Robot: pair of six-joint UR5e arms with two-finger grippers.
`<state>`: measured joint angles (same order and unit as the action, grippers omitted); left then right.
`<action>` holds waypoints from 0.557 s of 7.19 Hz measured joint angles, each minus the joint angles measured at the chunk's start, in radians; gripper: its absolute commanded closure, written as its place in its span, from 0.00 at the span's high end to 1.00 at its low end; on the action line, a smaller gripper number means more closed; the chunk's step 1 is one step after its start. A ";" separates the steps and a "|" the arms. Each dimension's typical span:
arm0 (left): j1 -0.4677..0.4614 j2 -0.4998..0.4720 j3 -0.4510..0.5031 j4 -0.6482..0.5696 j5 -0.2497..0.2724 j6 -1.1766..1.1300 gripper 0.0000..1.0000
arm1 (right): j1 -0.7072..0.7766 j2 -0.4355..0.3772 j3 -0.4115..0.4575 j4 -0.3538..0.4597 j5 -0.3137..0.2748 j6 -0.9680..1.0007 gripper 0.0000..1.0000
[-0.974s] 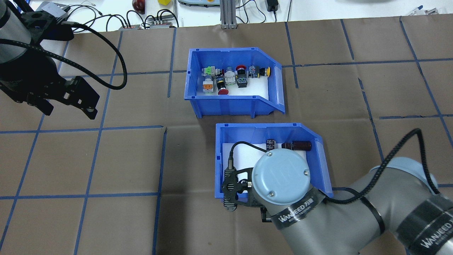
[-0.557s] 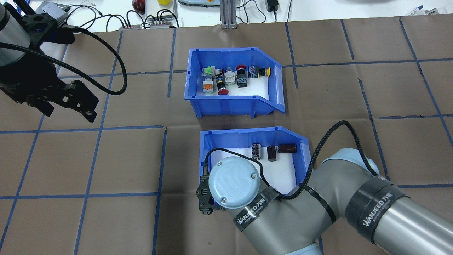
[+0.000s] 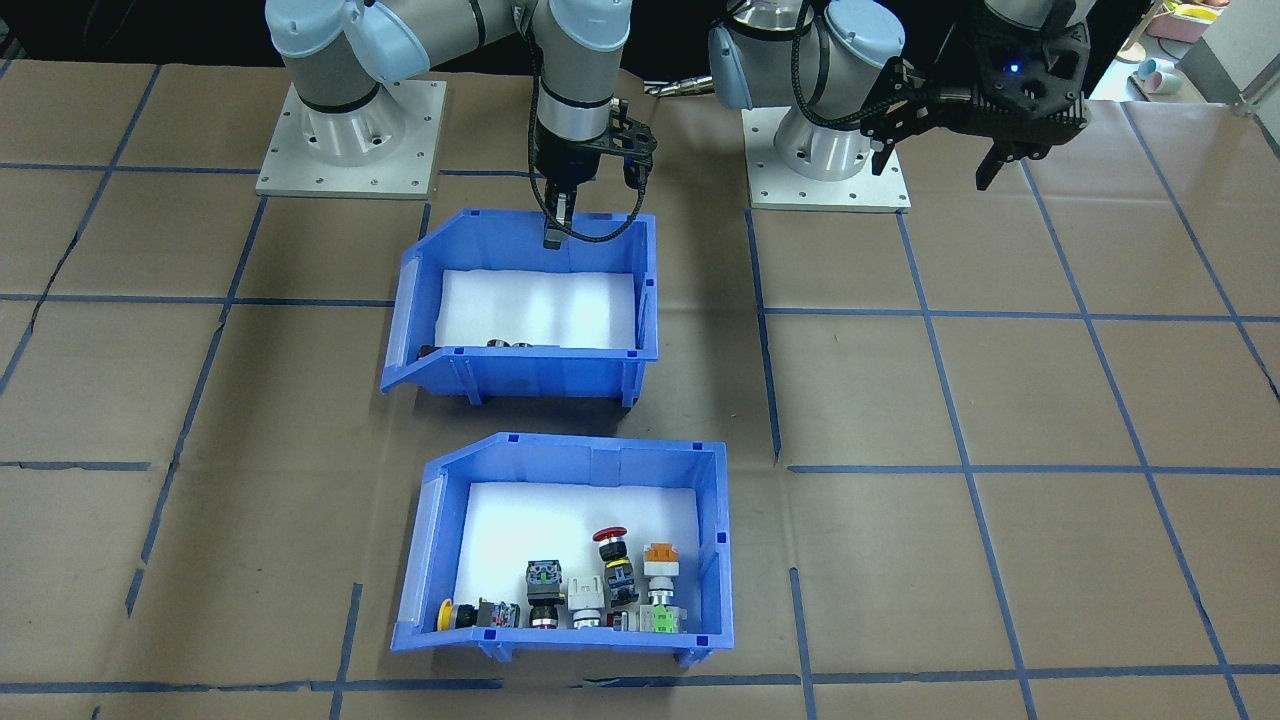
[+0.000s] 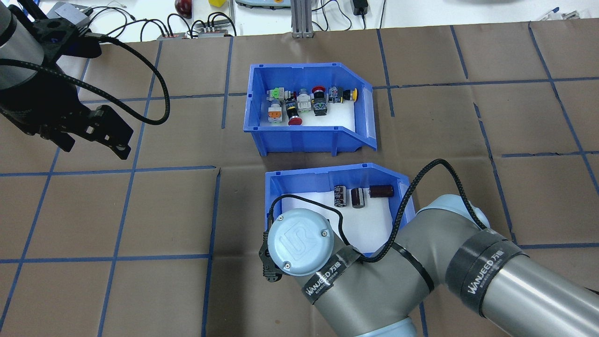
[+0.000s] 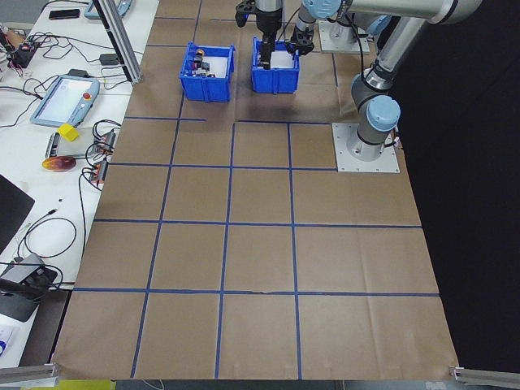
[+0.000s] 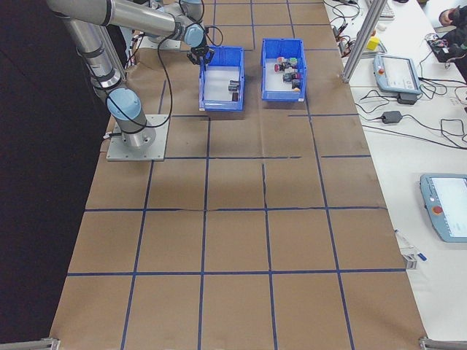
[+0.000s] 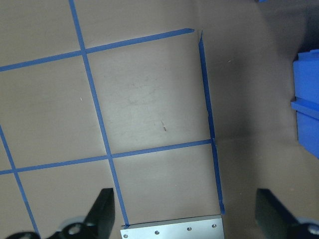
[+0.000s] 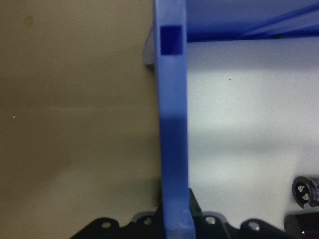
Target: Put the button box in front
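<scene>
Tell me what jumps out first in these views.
Two blue bins sit mid-table: the button box on the far side from the robot, the capacitor bin nearer its base. The right gripper is clamped on that nearer bin's back wall, while the left gripper hovers open, off to the side.

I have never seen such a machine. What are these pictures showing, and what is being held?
Two robot arms stand at a paper-covered table. Four pictures come from fixed cameras above, across and at the table's ends; two come from cameras on the wrists. Two blue bins lie there: the button box with colourful switches, and the capacitor bin. The right gripper grips the capacitor bin's wall between its fingers, as its wrist picture shows. The left gripper hangs open and empty.
</scene>
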<state>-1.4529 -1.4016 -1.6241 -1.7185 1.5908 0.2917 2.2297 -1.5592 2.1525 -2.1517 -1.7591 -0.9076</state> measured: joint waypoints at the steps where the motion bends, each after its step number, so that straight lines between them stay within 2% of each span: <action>1: -0.012 0.005 0.002 0.008 -0.012 -0.002 0.99 | -0.003 -0.002 -0.001 0.000 0.001 0.001 1.00; 3: -0.064 -0.002 0.000 0.011 -0.044 -0.002 0.99 | -0.010 -0.010 -0.032 0.008 0.001 0.006 1.00; 4: -0.094 -0.010 -0.003 0.010 -0.051 -0.002 0.99 | -0.013 -0.012 -0.077 0.038 0.000 0.007 1.00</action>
<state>-1.5472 -1.4115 -1.6269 -1.7084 1.5402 0.2895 2.2171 -1.5709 2.0756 -2.1139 -1.7593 -0.9001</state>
